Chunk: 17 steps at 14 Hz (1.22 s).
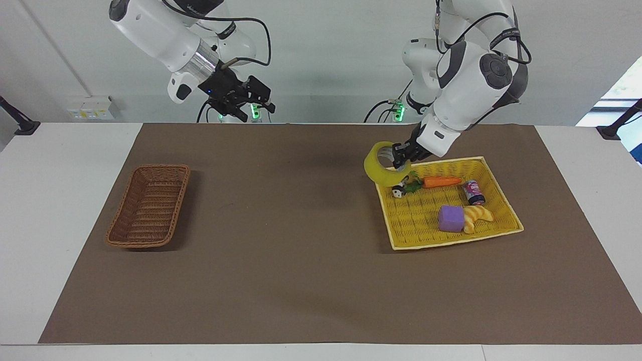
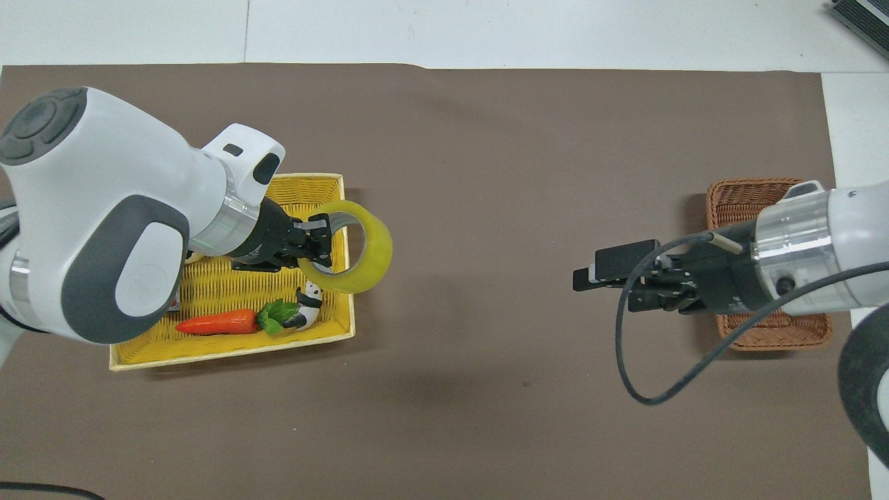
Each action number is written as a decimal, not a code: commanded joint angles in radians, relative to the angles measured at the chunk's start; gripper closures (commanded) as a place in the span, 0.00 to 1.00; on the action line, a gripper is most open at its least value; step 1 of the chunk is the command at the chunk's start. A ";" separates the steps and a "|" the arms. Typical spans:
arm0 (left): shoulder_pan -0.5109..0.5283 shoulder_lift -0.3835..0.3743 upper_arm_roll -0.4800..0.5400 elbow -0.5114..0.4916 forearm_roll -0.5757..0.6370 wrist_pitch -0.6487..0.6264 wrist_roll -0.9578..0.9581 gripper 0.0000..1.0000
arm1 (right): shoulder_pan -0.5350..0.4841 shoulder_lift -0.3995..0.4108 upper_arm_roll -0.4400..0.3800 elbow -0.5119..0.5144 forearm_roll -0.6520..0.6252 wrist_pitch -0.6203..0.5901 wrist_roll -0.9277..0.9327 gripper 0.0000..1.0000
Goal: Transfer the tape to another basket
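Left claw (image 1: 401, 155) lifts the tape (image 1: 379, 164) (facing view shows it airborne).

A broad stretch of bare brown mat (image 1: 281, 235) lies open between the yellow tray (image 1: 501, 200) at the left arm's end of the desk and the brown basket (image 1: 149, 205) at the right arm's end, with nothing standing on it. The left gripper (image 1: 398, 155), jaws clamped on the tape (image 1: 381, 165), hangs over the tray's edge nearest the basket. The right gripper (image 1: 251, 100), jaws apart, hangs high over the bare mat between the tray and the basket. Inside the tray a carrot (image 1: 441, 181), panda figure (image 1: 398, 191), small can (image 1: 473, 192), purple cube (image 1: 451, 218) and croissant (image 1: 477, 217) crowd the floor. The basket's interior is unobstructed.
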 commanded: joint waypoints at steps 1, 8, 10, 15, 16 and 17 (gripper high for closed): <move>-0.012 -0.018 -0.008 -0.005 -0.075 0.006 0.003 1.00 | 0.049 -0.052 -0.001 -0.102 0.063 0.102 0.047 0.00; -0.065 -0.022 -0.051 -0.007 -0.179 0.035 0.000 1.00 | 0.194 -0.023 -0.001 -0.159 0.096 0.362 0.145 0.00; -0.098 -0.030 -0.055 -0.010 -0.184 0.057 -0.005 1.00 | 0.194 -0.026 -0.001 -0.162 0.096 0.351 0.143 0.00; -0.109 -0.028 -0.056 -0.010 -0.267 0.092 -0.005 1.00 | 0.198 -0.037 0.001 -0.179 0.092 0.347 0.136 0.00; -0.115 -0.028 -0.061 -0.010 -0.273 0.104 -0.005 1.00 | 0.201 -0.037 0.001 -0.180 0.086 0.334 0.130 0.00; -0.127 -0.028 -0.065 -0.010 -0.282 0.115 -0.005 1.00 | 0.201 -0.038 0.001 -0.179 0.080 0.315 0.127 0.00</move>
